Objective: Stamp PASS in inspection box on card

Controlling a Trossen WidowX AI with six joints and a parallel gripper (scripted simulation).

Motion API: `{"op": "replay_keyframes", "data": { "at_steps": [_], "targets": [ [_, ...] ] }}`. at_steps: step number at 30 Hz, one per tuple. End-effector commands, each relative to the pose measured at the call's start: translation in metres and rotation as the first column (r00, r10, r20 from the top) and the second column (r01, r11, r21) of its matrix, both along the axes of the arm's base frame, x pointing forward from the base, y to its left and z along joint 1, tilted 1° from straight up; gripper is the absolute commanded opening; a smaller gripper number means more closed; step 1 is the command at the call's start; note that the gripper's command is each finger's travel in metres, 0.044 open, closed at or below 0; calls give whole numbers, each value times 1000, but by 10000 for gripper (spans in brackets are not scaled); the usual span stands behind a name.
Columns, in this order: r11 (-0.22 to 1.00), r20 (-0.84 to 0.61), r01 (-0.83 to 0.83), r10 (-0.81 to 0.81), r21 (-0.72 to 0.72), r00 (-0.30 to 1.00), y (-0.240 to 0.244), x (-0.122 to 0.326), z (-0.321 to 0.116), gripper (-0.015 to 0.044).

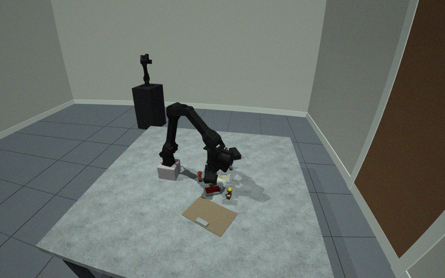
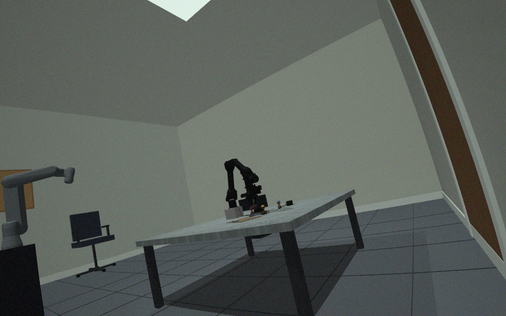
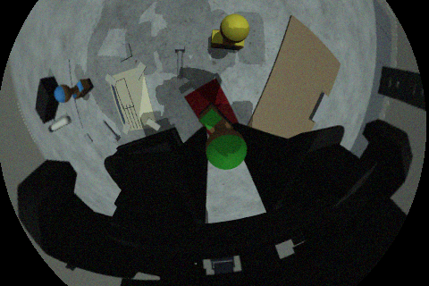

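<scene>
My gripper (image 1: 211, 180) (image 3: 220, 129) is shut on the green-knobbed stamp (image 3: 226, 152), which also shows as a small bit under the fingers in the top view (image 1: 212, 184). Its green-marked base overlaps the near part of the red ink pad (image 1: 212, 190) (image 3: 207, 96) in the wrist view. In the top view it is just behind the pad and low; whether it touches the pad cannot be told. The cream card (image 1: 225, 177) (image 3: 143, 94) lies beside the pad, with printed lines and a box outline. The stamp's underside is hidden.
A yellow-knobbed stamp (image 1: 229, 190) (image 3: 234, 28) stands beyond the pad. A red-knobbed stamp (image 1: 199, 173) and a blue-knobbed stamp (image 1: 231, 167) (image 3: 63, 93) stand farther off. A brown board (image 1: 217, 211) (image 3: 295, 71), a black block (image 1: 235, 153) (image 3: 46, 100) and a white cylinder (image 3: 60, 123) also lie here.
</scene>
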State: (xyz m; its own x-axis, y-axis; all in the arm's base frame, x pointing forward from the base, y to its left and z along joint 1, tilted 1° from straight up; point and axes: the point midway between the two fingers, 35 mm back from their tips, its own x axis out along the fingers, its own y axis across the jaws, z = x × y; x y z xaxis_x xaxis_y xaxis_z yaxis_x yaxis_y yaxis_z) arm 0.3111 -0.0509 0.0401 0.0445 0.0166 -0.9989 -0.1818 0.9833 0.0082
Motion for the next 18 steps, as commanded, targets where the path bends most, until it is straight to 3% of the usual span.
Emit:
{"op": "replay_keyframes", "data": {
  "at_steps": [1,18],
  "targets": [
    [1000,-5,-3,3,6,1000,1,0,-5,0],
    [1000,-5,-2,2,6,1000,1,0,-16,0]
  ]
}}
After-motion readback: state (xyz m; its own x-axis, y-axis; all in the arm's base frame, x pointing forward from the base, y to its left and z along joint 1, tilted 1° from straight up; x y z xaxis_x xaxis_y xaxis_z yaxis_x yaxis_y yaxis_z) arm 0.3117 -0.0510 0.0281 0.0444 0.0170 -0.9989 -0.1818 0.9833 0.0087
